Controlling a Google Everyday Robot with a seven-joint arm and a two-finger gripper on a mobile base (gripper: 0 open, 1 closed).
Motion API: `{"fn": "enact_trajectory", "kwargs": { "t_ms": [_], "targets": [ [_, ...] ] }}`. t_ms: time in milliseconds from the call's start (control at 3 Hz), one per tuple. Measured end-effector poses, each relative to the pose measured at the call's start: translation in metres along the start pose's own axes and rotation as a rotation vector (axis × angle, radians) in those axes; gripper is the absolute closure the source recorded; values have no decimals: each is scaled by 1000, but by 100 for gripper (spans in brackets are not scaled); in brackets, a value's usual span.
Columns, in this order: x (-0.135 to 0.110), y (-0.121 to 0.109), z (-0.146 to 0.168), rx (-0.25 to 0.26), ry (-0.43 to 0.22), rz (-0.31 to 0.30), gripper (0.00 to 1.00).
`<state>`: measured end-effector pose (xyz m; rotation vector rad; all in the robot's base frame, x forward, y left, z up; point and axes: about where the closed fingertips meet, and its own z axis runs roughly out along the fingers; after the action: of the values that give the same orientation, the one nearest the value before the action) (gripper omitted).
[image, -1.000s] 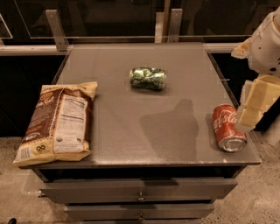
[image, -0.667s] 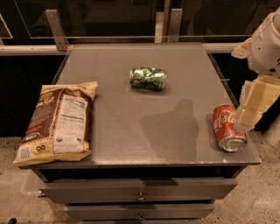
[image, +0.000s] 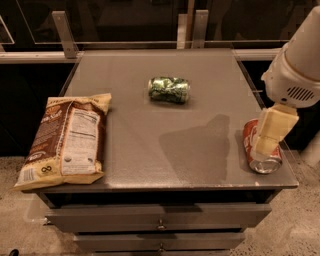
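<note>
Camera view, one arm coming in from the upper right. Gripper (image: 264, 146) hangs low at the right front corner of the table (image: 150, 125), right over the red can (image: 265, 163) though whether it touches the can is unclear. Whether the claw is apart, together or clamped on the can: cannot tell, its cream casing covers the spot.

Red can lies on its side, lengthwise toward the front edge, silver end facing the camera. Probably resting that way because it is tipped over; the arm's steep downward angle suits a thing lying flat that close to the edge.

Farther out: green can (image: 169, 90), also on its side, crosswise, well apart near the table's middle back. Looks dented, which may keep it from rolling. Chip bag (image: 67, 140) lies flat on its back along the left edge, label up, lower corner hanging slightly over the front.

Arm shadow (image: 195, 150) falls between the cans.

Count: gripper, one. Cans, two (one red, one green). Bags, one. Drawers (image: 160, 217) below the top, two visible. Metal posts (image: 62, 32) behind the table, two.
</note>
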<state>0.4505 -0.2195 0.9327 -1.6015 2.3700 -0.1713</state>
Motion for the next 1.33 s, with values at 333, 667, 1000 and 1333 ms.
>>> {"fn": "enact_trajectory", "kwargs": {
  "t_ms": [333, 667, 1000, 1333],
  "targets": [
    [12, 5, 31, -16, 75, 73, 0],
    [26, 10, 60, -40, 139, 136, 0],
    [39, 12, 86, -56, 181, 192, 0],
    [45, 10, 97, -76, 192, 235, 18]
  ]
}}
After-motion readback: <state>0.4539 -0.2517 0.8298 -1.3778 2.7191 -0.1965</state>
